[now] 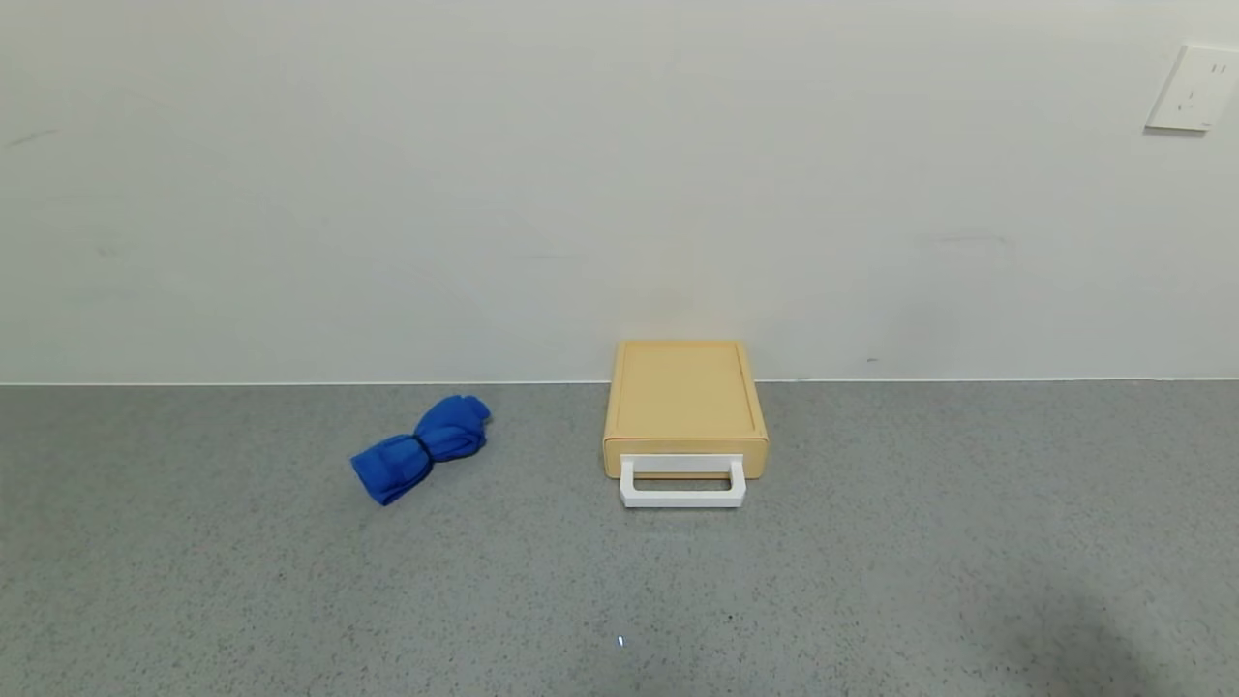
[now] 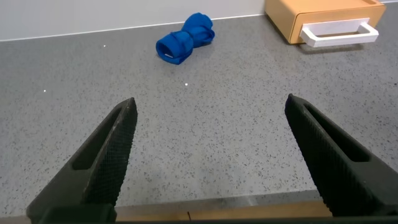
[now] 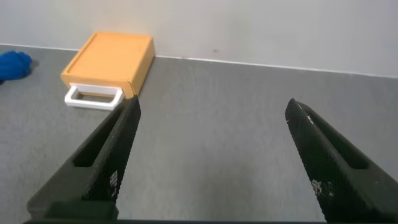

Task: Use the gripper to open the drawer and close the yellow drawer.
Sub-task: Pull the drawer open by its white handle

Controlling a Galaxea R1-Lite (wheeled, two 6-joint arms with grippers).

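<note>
From my head camera, the yellow drawer [image 1: 685,407] sits shut against the wall on the grey counter [image 1: 871,581], its white handle [image 1: 682,484] facing me, ready for a pull; a blue rolled cloth [image 1: 421,447] lies well apart on its left. Neither arm shows here. At my left wrist, the left gripper [image 2: 211,155] hangs spread wide above the counter, drawer far off (idle, I judge). At my right wrist, the right gripper [image 3: 214,155] is equally spread, aimed loosely at the bare counter right of the drawer.
</note>
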